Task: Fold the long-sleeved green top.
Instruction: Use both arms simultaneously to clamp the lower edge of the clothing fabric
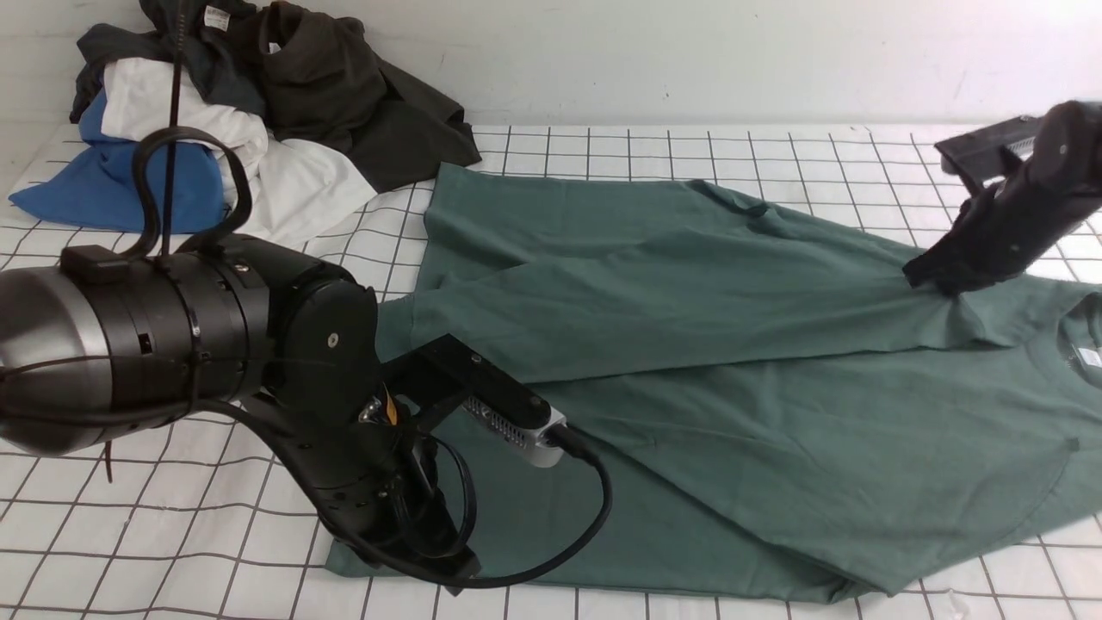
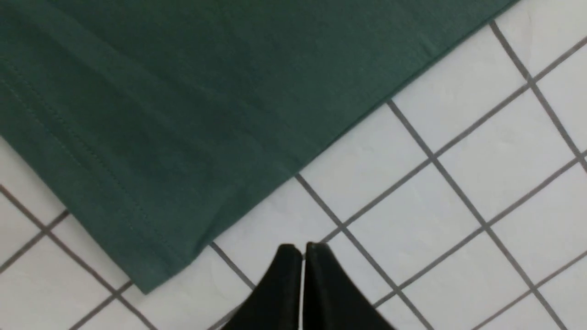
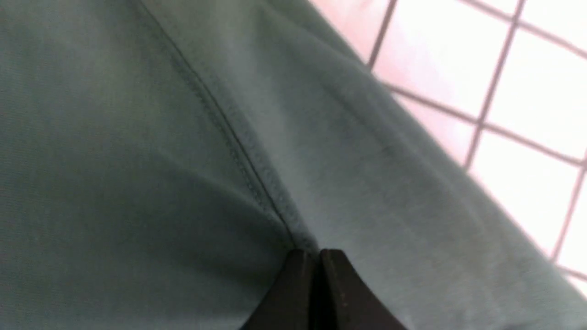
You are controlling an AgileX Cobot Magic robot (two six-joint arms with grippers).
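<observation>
Sage-green, the long-sleeved top (image 1: pixel 732 344) spreads over gridded cloth (image 1: pixel 775 155). At its 2 o'clock the right gripper (image 3: pixel 316 253) pinches a seam; at 8 o'clock the left gripper (image 2: pixel 302 250) is closed, empty.

One green long-sleeved top (image 1: pixel 689 344) is counted, spread over the middle and right of the frame. Two arms are seen, the left arm (image 1: pixel 172 344) at lower left and the right arm (image 1: pixel 1024 207) at upper right, and two grippers: the left gripper (image 2: pixel 302 248) and the right gripper (image 3: pixel 318 253). In the pile at upper left, one blue garment (image 1: pixel 103 194), one dark olive-black garment (image 1: pixel 344 95) and one dark grey garment (image 1: pixel 211 73) are made out. Whether the white cloth (image 1: pixel 293 185) is one piece or two cannot be told. One gridded table (image 1: pixel 129 551) is counted.
</observation>
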